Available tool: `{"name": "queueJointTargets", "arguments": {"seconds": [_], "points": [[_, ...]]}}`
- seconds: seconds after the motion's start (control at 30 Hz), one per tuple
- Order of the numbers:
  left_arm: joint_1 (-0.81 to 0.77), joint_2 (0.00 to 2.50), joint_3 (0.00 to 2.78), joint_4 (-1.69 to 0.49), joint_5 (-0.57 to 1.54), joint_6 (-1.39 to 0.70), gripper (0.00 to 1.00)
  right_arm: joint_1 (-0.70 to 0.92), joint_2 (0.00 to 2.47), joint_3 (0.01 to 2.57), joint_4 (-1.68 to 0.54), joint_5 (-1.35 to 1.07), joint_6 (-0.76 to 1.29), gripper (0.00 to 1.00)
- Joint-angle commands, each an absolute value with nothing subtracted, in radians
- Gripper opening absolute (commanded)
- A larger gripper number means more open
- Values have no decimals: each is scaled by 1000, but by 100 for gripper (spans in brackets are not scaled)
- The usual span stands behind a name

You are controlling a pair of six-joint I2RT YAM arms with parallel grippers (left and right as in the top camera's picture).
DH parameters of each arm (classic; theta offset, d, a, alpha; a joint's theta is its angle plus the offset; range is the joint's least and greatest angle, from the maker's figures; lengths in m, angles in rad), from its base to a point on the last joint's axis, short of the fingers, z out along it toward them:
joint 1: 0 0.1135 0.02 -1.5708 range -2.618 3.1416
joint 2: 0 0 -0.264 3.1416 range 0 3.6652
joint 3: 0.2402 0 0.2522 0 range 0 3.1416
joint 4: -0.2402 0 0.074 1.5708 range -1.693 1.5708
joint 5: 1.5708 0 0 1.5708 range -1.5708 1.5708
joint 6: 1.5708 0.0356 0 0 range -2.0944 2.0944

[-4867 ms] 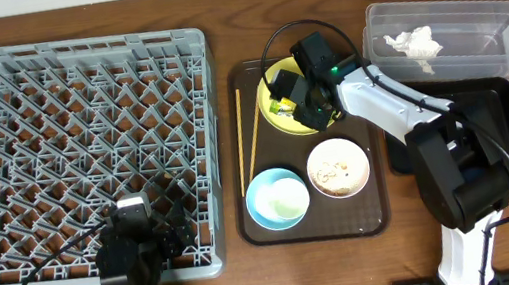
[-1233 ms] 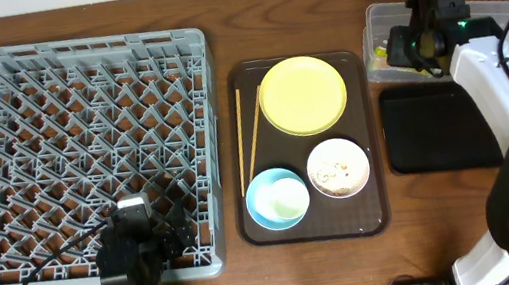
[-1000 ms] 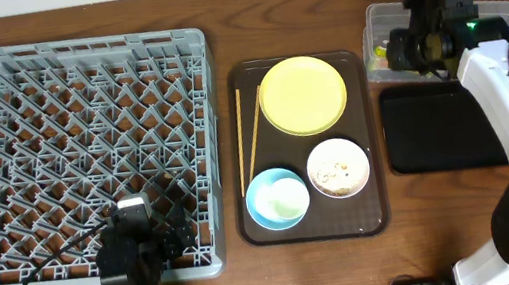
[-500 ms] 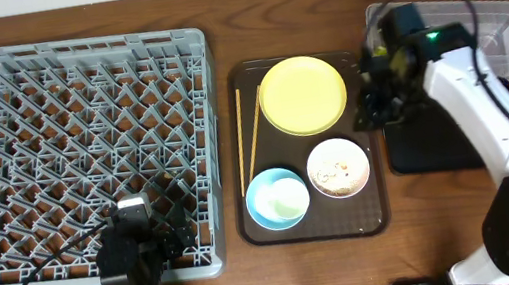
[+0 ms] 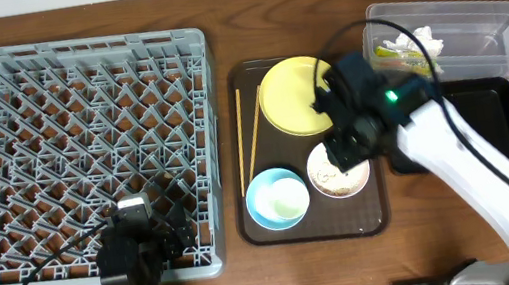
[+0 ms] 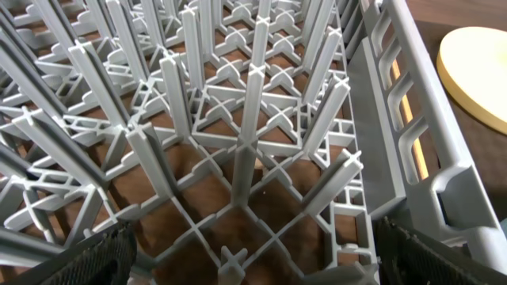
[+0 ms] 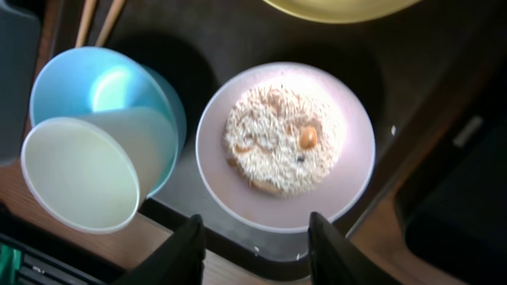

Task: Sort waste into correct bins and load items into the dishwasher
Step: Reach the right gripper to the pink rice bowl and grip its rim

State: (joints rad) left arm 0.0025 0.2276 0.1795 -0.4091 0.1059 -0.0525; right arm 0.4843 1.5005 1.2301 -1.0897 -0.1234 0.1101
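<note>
The grey dishwasher rack (image 5: 100, 155) fills the left of the table. On the brown tray lie the yellow plate (image 5: 293, 96), chopsticks (image 5: 249, 138), light blue bowl (image 5: 278, 200) and small cream bowl (image 7: 285, 150) holding rice scraps (image 7: 277, 138). My right gripper (image 7: 261, 253) hovers open just above the cream bowl's near rim, with nothing between its fingers (image 7: 190, 249). The clear tub (image 5: 501, 30) holds the white tissue (image 5: 418, 39) and the wrapper (image 5: 393, 53). My left gripper (image 6: 253, 265) stands wide open over the rack's (image 6: 238, 142) near edge.
The brown tray (image 5: 262, 227) sits between the rack and the black tray (image 5: 498, 116), which my right arm partly covers. A pale round cup shape (image 7: 91, 170) lies against the blue bowl (image 7: 103, 83). Bare wood shows along the table's front right.
My right arm swung from over the clear tub leftward to the cream bowl. The wrapper stays in the tub. The left arm has not moved.
</note>
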Motion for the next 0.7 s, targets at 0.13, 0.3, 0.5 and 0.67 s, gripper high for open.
{"name": "queueJointTargets", "arguments": {"seconds": [0.13,0.3,0.5,0.67], "points": [[-2,226,201,-411,120,-60,99,553,1346,997,-929,-87,43,50],[-2,226,201,-411,120,-60,99,602,1363,905,-784,-87,43,47],[-2,226,201,-411,120,-60,99,640,1387,853,-693,-86,46,43],[-2,226,201,-411,120,-60,99,643,1393,819,-656,-86,47,41]]}}
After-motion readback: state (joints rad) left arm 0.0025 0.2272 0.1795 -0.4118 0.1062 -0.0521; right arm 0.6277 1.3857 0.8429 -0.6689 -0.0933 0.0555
